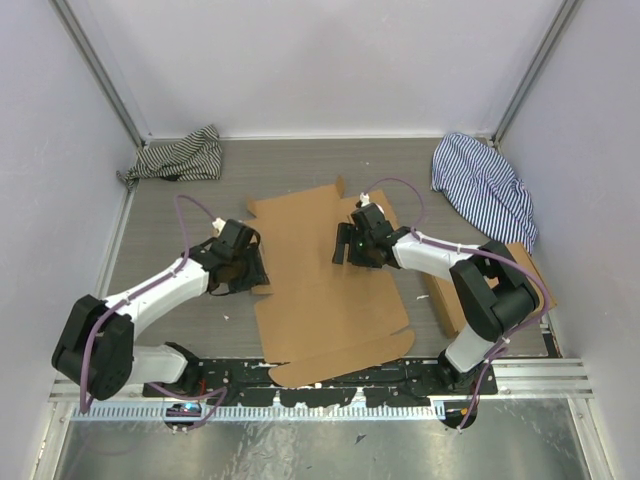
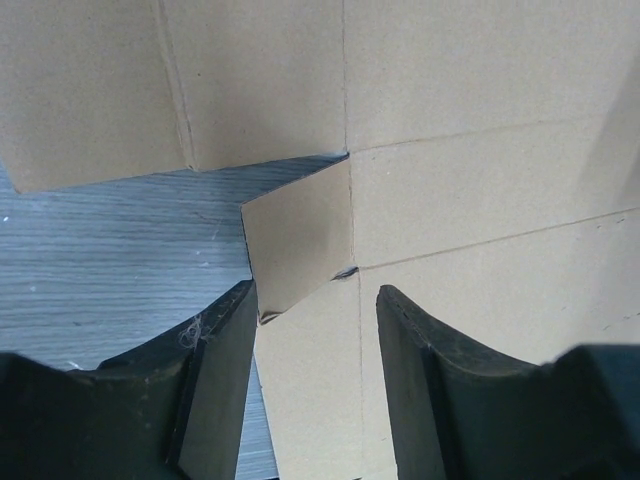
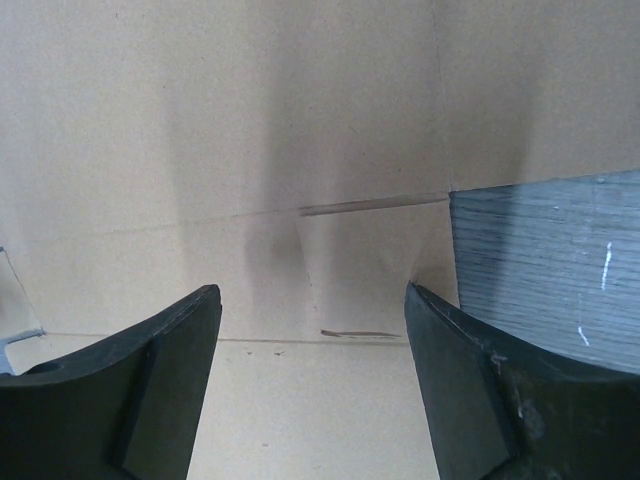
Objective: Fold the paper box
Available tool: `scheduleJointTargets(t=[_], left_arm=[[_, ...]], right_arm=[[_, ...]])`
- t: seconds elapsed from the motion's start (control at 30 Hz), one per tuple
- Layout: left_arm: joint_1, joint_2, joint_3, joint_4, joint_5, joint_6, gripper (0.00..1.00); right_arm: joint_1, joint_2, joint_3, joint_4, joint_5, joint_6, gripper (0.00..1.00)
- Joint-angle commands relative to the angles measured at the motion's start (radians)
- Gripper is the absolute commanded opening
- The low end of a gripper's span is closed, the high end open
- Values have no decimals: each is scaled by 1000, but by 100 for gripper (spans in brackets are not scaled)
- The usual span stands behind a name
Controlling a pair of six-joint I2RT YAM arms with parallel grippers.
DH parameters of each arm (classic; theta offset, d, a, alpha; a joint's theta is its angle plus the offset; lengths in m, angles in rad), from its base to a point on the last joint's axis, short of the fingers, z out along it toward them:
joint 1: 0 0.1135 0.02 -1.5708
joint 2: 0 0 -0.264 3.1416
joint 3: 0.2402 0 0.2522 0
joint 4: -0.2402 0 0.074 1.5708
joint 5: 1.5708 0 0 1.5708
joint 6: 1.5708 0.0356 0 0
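The paper box [image 1: 320,290] lies unfolded as one flat brown cardboard sheet in the middle of the table. My left gripper [image 1: 245,268] stands at the sheet's left edge. In the left wrist view its gripper [image 2: 315,290] is open, with a narrow side panel and a small raised flap [image 2: 300,240] between the fingers [image 2: 215,370]. One finger is over the table, the other over the cardboard. My right gripper [image 1: 352,245] hovers over the sheet's right part. In the right wrist view it [image 3: 310,290] is open above a crease and a slit [image 3: 355,333], holding nothing.
A second brown cardboard box [image 1: 450,300] lies at the right beside the right arm. A dark striped cloth [image 1: 175,155] sits at the back left, a blue striped cloth [image 1: 485,185] at the back right. White walls close in the grey table [image 1: 170,230].
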Motion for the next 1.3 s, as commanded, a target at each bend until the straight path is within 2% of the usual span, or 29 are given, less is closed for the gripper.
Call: scheduleJointTargets(t=[0.0,0.47,0.67,0.8,0.93,1.07,1.17,1.27], left_arm=[[-29,38,17,205,124,-63,56],[-121,122,173,238,108,-87,56],[-145,265,221,300,130,-90,56],[-148,328,252,284,156,-84,52],[-151,193,206,183,20,-73,54],[-150,28,156,15,-184,-66,62],[-149,-6,111,-64,-262,-67,64],[-144,21,77,-89,-277,-66,66]], right_arm=[[17,65,-47,-44,-62,16,79],[18,87,-54,-32,-78,20,79],[21,99,-48,-30,-85,22,79],[22,97,-46,-38,-83,23,79],[23,103,-40,-39,-82,24,79],[24,119,-29,-38,-91,24,79],[26,124,-22,-38,-94,22,79],[27,123,-20,-42,-93,20,79]])
